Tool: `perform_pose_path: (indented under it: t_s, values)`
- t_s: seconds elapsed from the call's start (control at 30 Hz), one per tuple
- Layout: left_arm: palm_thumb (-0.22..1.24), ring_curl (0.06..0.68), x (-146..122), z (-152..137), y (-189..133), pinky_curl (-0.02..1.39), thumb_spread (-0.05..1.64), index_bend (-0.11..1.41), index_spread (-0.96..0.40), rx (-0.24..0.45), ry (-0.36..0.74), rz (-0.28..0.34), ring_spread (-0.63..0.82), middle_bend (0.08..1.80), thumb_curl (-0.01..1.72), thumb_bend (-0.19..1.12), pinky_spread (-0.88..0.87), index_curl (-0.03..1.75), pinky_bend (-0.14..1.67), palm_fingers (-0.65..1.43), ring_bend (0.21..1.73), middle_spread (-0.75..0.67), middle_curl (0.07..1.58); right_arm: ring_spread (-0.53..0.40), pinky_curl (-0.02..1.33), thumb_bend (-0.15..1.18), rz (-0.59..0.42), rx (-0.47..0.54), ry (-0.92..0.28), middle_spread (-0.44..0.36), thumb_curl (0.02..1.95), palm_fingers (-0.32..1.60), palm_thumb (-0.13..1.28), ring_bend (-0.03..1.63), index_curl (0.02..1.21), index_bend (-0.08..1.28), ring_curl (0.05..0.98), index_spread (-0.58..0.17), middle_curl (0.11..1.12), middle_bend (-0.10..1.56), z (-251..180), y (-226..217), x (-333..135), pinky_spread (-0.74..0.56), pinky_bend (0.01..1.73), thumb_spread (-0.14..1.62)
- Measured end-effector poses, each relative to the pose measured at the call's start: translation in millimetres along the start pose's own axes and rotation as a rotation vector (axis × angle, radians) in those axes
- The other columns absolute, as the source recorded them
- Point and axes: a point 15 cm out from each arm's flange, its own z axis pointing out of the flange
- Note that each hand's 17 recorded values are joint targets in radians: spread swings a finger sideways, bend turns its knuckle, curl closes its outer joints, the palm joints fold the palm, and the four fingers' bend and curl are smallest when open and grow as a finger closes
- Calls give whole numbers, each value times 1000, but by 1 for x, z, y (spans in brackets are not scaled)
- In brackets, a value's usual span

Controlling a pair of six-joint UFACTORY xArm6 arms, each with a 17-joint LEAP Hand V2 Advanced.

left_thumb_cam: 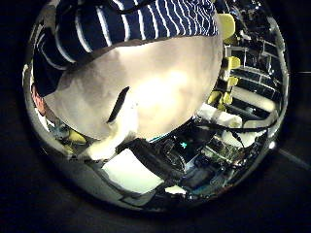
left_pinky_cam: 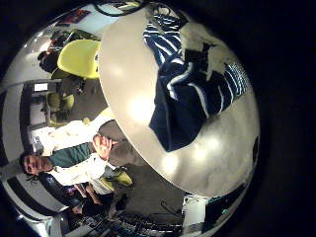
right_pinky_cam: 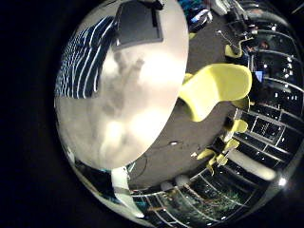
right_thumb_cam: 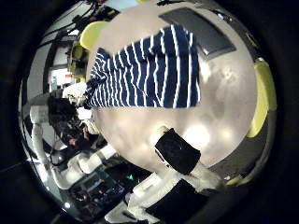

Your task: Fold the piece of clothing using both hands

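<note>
A striped piece of clothing lies on a round table, its bunched end in my left hand. In the right thumb side palm view it looks spread fairly flat. From the left little finger side it shows as a rumpled heap near the table's rim. My right hand hovers over bare tabletop beside the clothing, its fingers relaxed and holding nothing. My left hand is also above the table, with the striped cloth in its grasp. Its fingers are closed on the cloth.
A flat dark slab like a laptop or mat lies on the table past the clothing, also visible as the slab. A bright chair stands close to the table's edge. Desks and more chairs ring the table.
</note>
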Motion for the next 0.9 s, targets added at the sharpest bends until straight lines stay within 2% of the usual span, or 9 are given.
perform_pose_path:
  t_s: [0.2, 0.47, 0.67, 0.9]
  values:
    - [456, 293, -1, 2, 4, 492, 1204, 182, -22, -6, 3, -1, 22, 194, 330, -16, 60, 498, 399, 230, 775, 72, 467, 61, 347, -18, -58, -67, 4, -226, 332, 172, 483, 366, 401, 191, 237, -437, 365, 286, 29, -8, -27, 367, 273, 1276]
    - [461, 286, -3, -4, 7, 479, 1205, 179, -21, 1, 0, -5, 29, 197, 328, -15, 71, 470, 375, 243, 762, 73, 451, 78, 316, -38, -102, -129, 47, -186, 298, 231, 303, 277, 391, 201, 219, -408, 363, 278, 53, -12, -39, 348, 187, 1262]
    - [463, 282, -2, -7, 5, 470, 1203, 179, -21, 8, 0, -6, 31, 197, 330, -17, 83, 454, 363, 252, 753, 73, 440, 70, 286, -26, -106, -226, 51, -137, 280, 272, 223, 261, 395, 204, 222, -396, 363, 270, 62, 8, -39, 345, 165, 1259]
    - [467, 278, -3, -10, 2, 463, 1205, 179, -20, 15, -1, -5, 32, 194, 333, -16, 88, 438, 356, 260, 748, 72, 428, 43, 242, -16, -90, -316, 32, -107, 273, 324, 203, 253, 401, 206, 227, -381, 382, 337, 73, 37, -31, 339, 156, 1265]
